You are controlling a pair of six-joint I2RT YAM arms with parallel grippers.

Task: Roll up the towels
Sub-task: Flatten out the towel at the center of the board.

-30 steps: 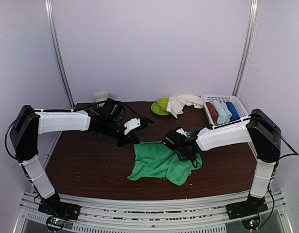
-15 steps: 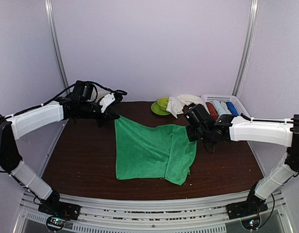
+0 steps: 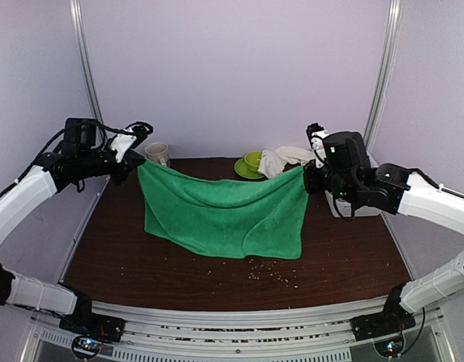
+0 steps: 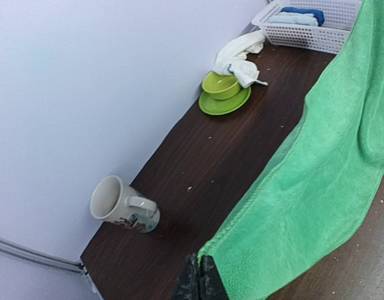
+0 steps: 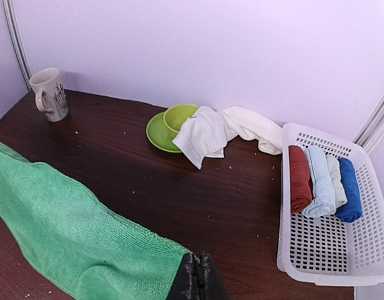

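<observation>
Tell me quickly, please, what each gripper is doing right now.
Left gripper: closed on one top corner of the green towel.
Right gripper: closed on its other top corner.

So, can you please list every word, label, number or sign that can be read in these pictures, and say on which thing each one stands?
No text can be read in any view.
mug: a dark print low on its side, too small and blurred to tell whether it holds words.
green towel, cream-white towel, white basket: no label, brand or number shows on them.
</observation>
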